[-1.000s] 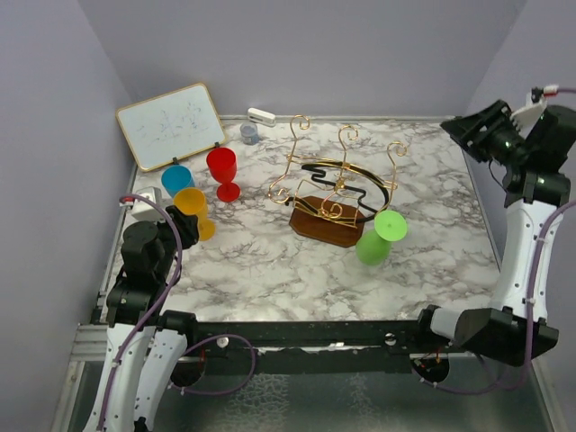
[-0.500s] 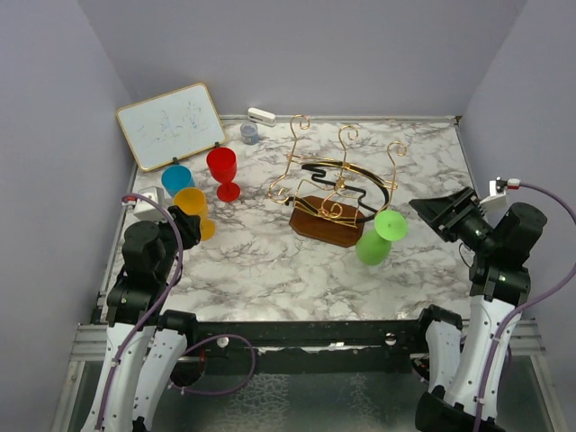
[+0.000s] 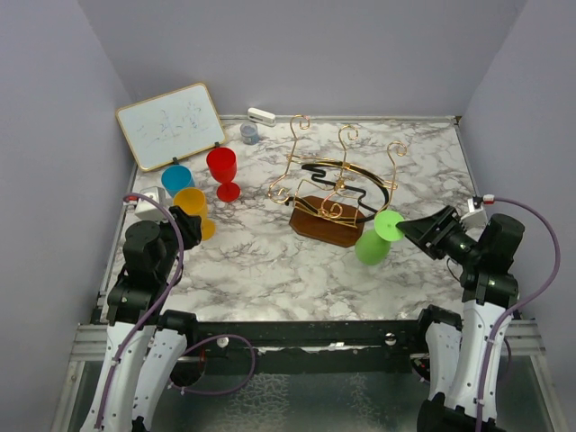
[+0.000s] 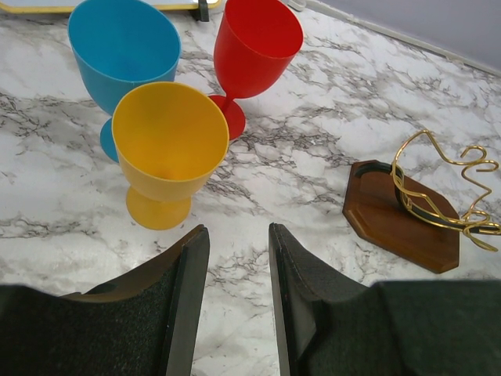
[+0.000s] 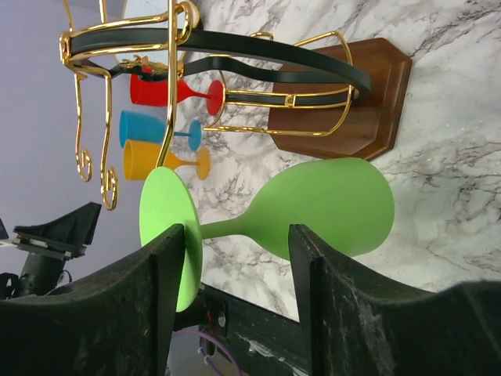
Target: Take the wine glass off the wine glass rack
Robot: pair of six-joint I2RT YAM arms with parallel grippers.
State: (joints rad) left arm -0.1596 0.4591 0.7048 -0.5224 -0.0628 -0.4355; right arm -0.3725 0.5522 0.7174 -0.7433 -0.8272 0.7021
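At the far left, the left gripper is hovering well above the marble table with its jaws partly parted and nothing between them, pointing toward a yellow glass. That glass is standing upright just in front of a blue glass and a red glass, all three grouped close together below a small whiteboard that is leaning at the back corner. Toward the middle, the wine glass rack is sitting on its brown wooden base, its gold hook arms curling upward around the black ring. At the rack's right front side, the green wine glass is hanging tilted, foot uppermost and bowl down beside the base; its foot seems to be resting against a gold hook, though the contact is hard to make out. The right gripper is reaching in from the right with its jaws spread wide, straddling the glass's foot without gripping it.
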